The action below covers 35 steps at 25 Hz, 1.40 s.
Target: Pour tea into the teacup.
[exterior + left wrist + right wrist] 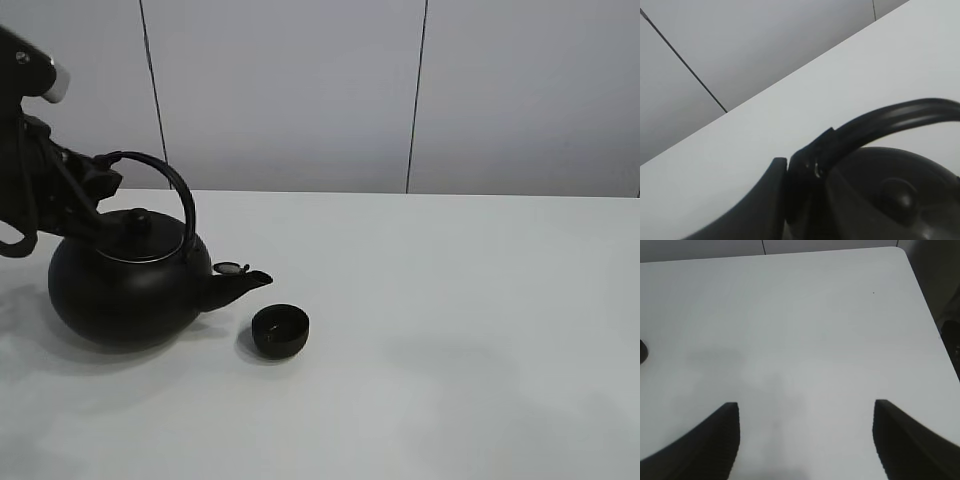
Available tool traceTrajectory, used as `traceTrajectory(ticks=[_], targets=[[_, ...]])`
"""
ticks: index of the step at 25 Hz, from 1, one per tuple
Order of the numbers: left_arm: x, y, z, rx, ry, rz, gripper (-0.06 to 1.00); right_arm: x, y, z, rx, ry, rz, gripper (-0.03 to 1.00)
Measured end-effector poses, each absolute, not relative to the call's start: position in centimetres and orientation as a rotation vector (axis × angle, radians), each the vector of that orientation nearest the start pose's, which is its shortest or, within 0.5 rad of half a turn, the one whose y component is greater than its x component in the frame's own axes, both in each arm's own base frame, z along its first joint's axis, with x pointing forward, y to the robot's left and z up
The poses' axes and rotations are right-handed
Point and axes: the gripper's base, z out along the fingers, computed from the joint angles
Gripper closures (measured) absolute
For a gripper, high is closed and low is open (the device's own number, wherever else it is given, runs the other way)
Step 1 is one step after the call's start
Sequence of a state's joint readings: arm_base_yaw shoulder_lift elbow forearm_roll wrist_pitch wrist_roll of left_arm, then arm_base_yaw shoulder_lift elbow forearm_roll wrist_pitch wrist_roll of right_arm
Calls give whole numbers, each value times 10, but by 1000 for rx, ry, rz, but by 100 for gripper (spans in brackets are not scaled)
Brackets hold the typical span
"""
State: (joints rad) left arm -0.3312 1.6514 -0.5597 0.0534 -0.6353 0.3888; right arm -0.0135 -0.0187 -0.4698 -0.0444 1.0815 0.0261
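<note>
The exterior high view alone takes in the whole scene. A big round black kettle [125, 290] sits upright on the white table [450, 330], and its spout [245, 281] points toward the teacup [280, 331]. The teacup stands on the table just beside and below the spout tip, apart from the kettle body. Its inside is too dark to tell whether it holds any liquid. The left gripper [93, 187] reaches in from the left edge at the near end of the kettle handle [178, 195]. The left wrist view gives the close detail: one dark finger [762, 202] pressed against the handle's lower end, pinching it, while the arch sweeps off above the lid knob [897, 196]. The opposite finger is hidden behind the handle. The right gripper [805, 440] appears only in its own wrist view, its two fingers spread wide over bare table and touching nothing. A dark sliver [642, 351] at that picture's edge cannot be identified.
</note>
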Motion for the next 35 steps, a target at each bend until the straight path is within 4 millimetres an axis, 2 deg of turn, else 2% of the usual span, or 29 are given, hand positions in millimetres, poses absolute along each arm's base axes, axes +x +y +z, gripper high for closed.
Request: traceTrajectory(ticks=[17,35], targets=[[282,-100,169,860,1742,124,82,-5,-3,267,43,2074,-46,45],[282,-100,169,865,1739,128,82,-5,-3,267,43,2075,-46,45]])
